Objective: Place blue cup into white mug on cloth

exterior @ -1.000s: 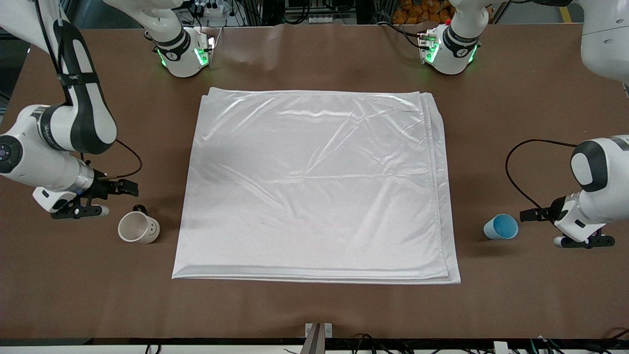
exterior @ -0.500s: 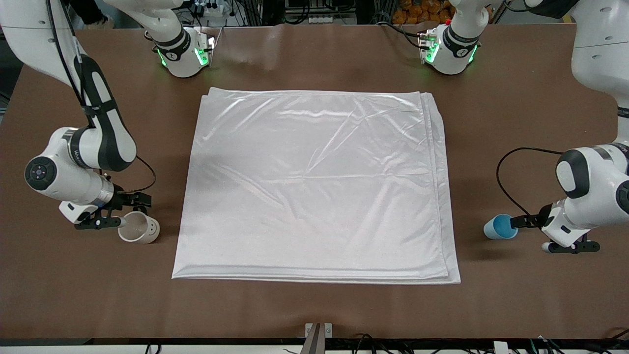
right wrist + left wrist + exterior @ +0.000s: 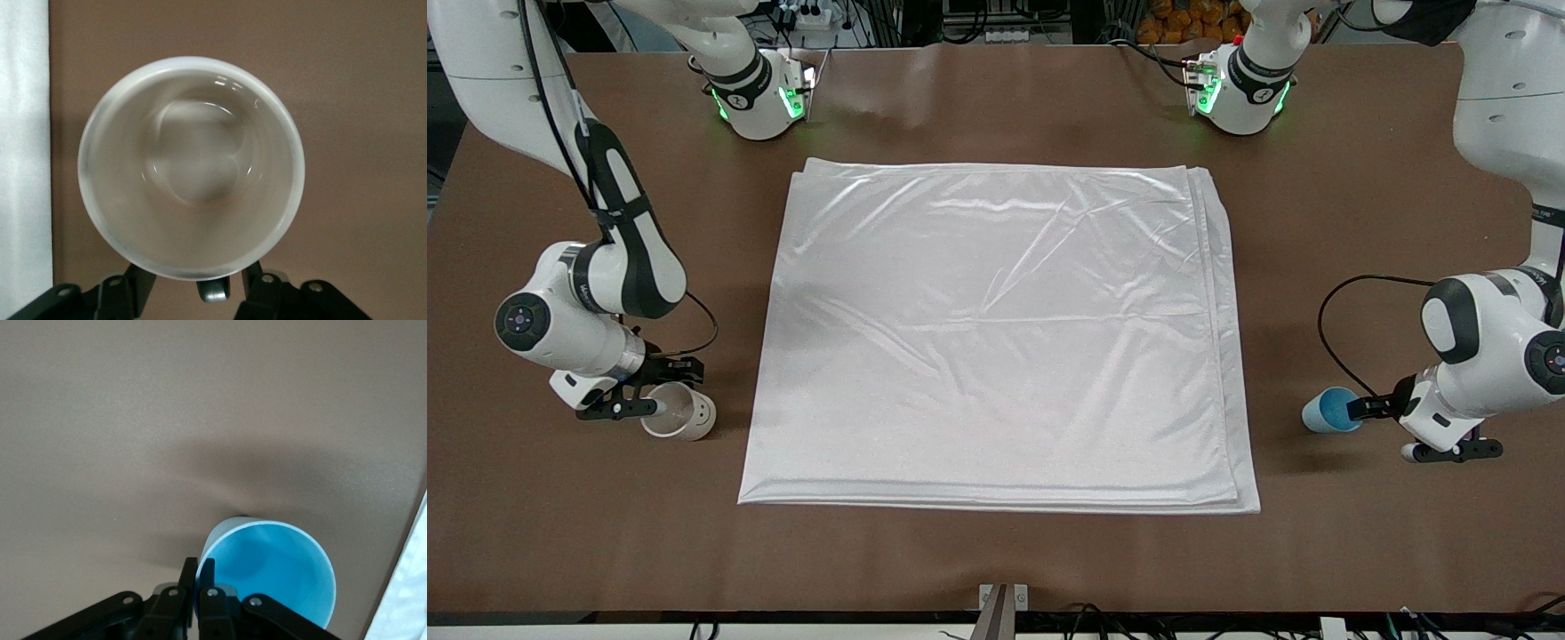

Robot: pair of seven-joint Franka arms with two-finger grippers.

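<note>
Both arms are at their pickups. Left gripper (image 3: 197, 590) has its fingers pinched on the rim wall of the blue cup (image 3: 277, 570), one inside and one outside; the cup stands on the bare surface (image 3: 996, 551) just off the cloth (image 3: 996, 338) at the left arm's end. Right gripper (image 3: 660, 391) is at the white mug (image 3: 683, 414), fingers still open and apart at the handle side; in the right wrist view the mug's handle (image 3: 213, 291) sits between the fingers. The mug is also on bare surface, just beside the cloth at the right arm's end. Risks: a thin single-wall pinch on a tapered cup can let it pivot or slip on lift. A grip by the handle puts the mug's weight off-centre, so it may tilt or swing. The cloth is shiny and wrinkled, so a mug set down tilted could rock or slide, and a misaligned cup could catch the mug's rim.
</note>
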